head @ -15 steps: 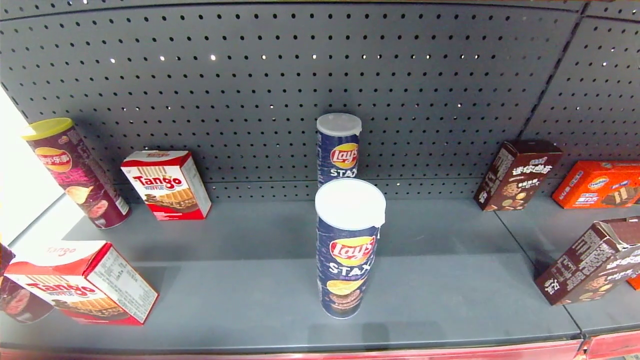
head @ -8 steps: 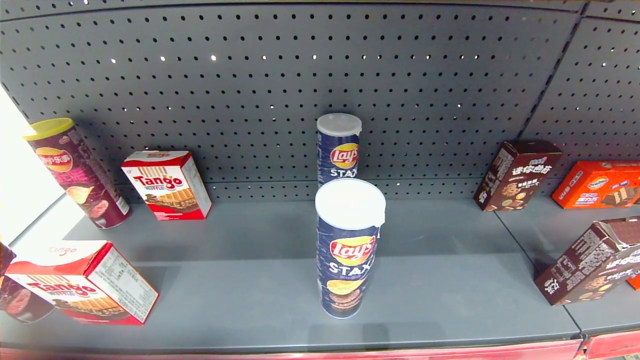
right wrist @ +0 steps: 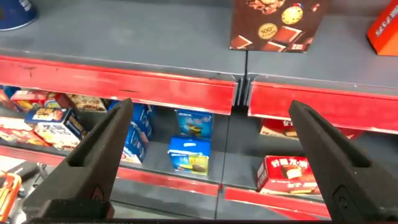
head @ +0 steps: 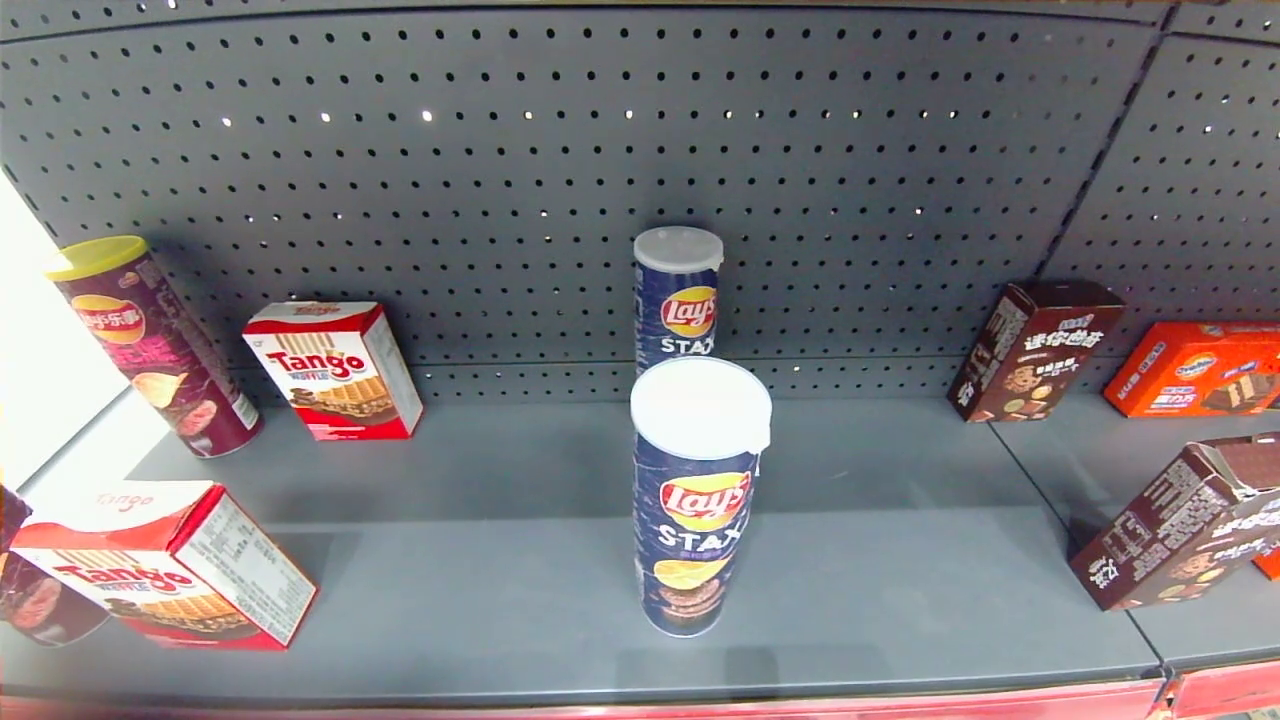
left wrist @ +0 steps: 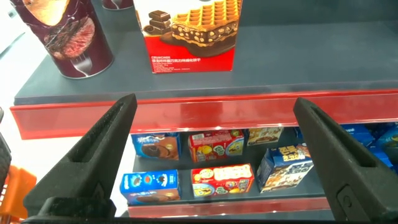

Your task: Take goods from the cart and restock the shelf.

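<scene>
On the grey shelf, near its middle, a front blue can of chips stood upright under a white lid. Directly behind it, a rear blue can stood upright against the pegboard back. The two cans were in line and apart.

Toward the left end, a maroon can with a yellow lid stood at the back, near a rear wafer box in red and white. Closer to the front edge on that side, a front wafer box sat turned at an angle. Just beside it was a second maroon can, cut off by the edge of the head view.

On the right, a rear brown box stood by the pegboard with an orange box past it. A front brown box sat nearer the front edge.

The left gripper hung in front of the shelf's red lip. Its two dark fingers were spread wide, and the lip showed through the gap between them. Small snack boxes sat on a lower shelf beneath.

The right gripper hung before the red lip farther right, where two shelf sections met. Its fingers were likewise spread wide and gripped nothing. Blue boxes stood on the lower shelf there.
</scene>
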Tool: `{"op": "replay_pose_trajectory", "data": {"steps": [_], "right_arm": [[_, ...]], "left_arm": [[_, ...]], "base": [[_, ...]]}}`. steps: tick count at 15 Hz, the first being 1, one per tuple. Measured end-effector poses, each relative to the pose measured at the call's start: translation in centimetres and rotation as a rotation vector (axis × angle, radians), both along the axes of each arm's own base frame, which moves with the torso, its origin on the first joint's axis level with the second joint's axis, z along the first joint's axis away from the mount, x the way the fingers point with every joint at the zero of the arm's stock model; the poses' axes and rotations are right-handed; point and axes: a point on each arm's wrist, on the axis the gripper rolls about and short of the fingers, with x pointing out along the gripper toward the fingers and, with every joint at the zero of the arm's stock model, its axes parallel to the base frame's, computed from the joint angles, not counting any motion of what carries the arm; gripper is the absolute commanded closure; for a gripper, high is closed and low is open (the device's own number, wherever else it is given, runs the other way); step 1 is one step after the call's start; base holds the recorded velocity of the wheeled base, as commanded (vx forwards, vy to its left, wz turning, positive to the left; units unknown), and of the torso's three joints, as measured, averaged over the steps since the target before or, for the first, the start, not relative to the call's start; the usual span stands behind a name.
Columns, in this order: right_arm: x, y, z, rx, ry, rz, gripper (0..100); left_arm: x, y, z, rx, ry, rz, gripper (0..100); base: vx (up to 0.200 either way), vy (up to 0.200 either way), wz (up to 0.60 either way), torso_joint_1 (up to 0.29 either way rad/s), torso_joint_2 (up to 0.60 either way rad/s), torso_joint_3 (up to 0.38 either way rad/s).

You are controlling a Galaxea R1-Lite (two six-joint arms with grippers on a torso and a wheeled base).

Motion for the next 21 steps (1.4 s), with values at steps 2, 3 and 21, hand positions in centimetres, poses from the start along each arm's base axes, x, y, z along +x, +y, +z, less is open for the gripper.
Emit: {"op": "replay_pose_trajectory", "data": {"steps": [2, 3, 21], "right_arm": [[0.0, 0.0, -0.02, 0.0, 0.0, 0.002, 0], [0.0, 0.0, -0.02, 0.0, 0.0, 0.003, 0], [-0.69, 0.55, -0.18, 0.016, -0.08, -0.165, 0]], "left_arm": [[0.0, 0.0, 0.0, -0.001, 0.0, 0.001, 0], [0.0, 0.01, 0.01, -0.003, -0.001, 0.003, 0], [0.03, -0.01, -0.05, 0.003, -0.001, -0.005, 0]], "base": [[0.0, 0.0, 0.0, 0.0, 0.0, 0.0], [0.0, 0.0, 0.0, 0.0, 0.0, 0.0], [0.0, 0.0, 0.0, 0.0, 0.0, 0.0]]}}
